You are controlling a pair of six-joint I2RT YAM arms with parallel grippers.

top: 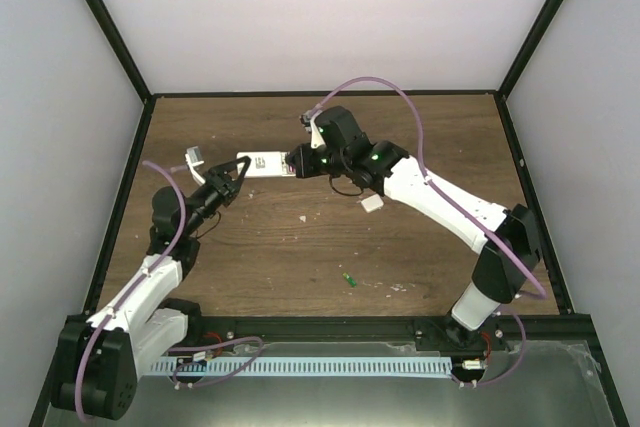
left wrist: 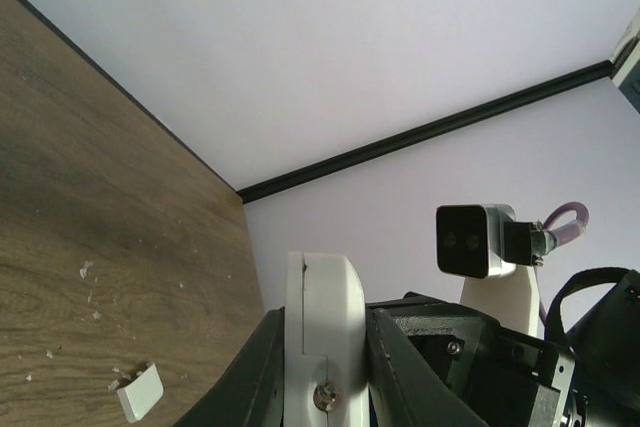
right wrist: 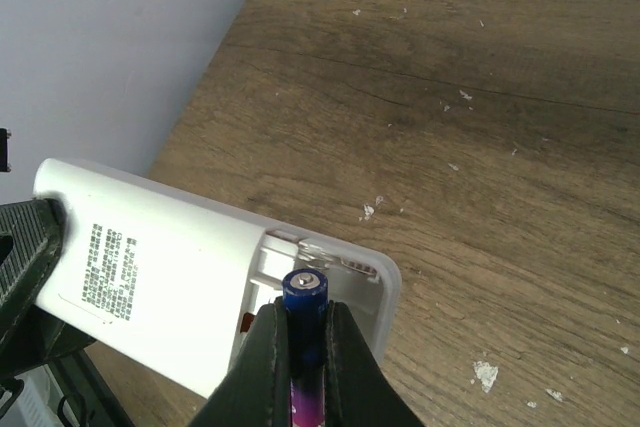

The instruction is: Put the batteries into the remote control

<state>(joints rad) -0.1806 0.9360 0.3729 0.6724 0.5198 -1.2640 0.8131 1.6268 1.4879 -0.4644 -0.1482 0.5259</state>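
My left gripper [top: 236, 174] is shut on one end of the white remote control [top: 266, 163] and holds it above the table. In the left wrist view the remote [left wrist: 325, 292] stands edge-on between the jaws of that gripper [left wrist: 322, 347]. My right gripper [top: 297, 162] is shut on the purple-blue battery [right wrist: 305, 292], its tip at the remote's open battery compartment [right wrist: 330, 259]. The remote's labelled back [right wrist: 150, 267] faces the right wrist camera. The green battery [top: 350, 280] lies on the table near the front.
A small white square piece [top: 372, 204] lies on the wooden table under the right arm and also shows in the left wrist view [left wrist: 140, 392]. Small white crumbs [right wrist: 483, 373] are scattered on the wood. White walls with black frame rails enclose the table.
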